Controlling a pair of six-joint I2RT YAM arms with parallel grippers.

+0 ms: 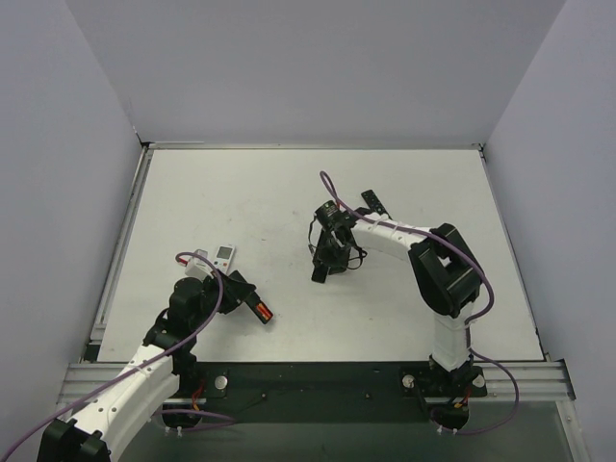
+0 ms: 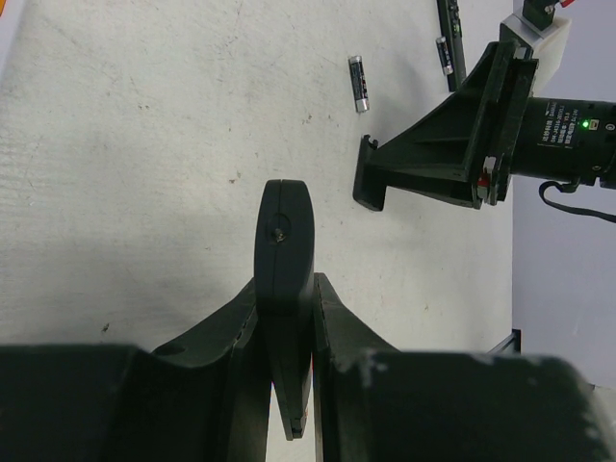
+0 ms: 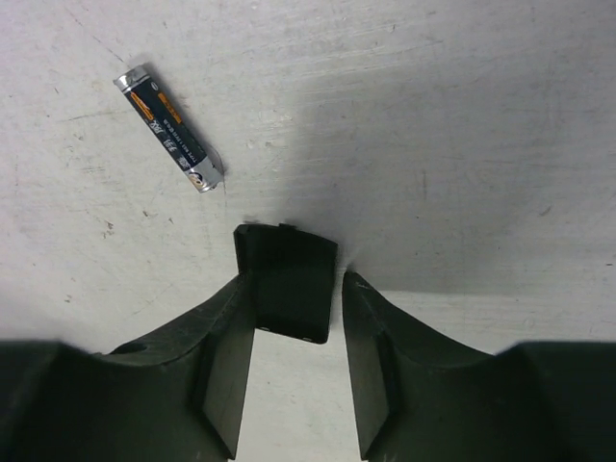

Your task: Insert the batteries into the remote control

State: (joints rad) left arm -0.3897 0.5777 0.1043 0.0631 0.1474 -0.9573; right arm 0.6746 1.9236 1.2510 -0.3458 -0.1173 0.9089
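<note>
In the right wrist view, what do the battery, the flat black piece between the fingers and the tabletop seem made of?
Battery: metal can, judging by shiny silver ends, under a glossy dark printed wrap. Flat black piece: probably moulded plastic, matte, with small tabs on its edge. Tabletop: hard white surface, matte, scuffed and speckled; paint or laminate, unclear.

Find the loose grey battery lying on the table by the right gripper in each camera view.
Top external: not made out; too small to tell.
Left wrist: the grey battery lies at top centre, beyond the right gripper.
Right wrist: upper left, ahead of the jaws.
Shared landmark: the right gripper, tips at the table, a flat black piece between its jaws.
</note>
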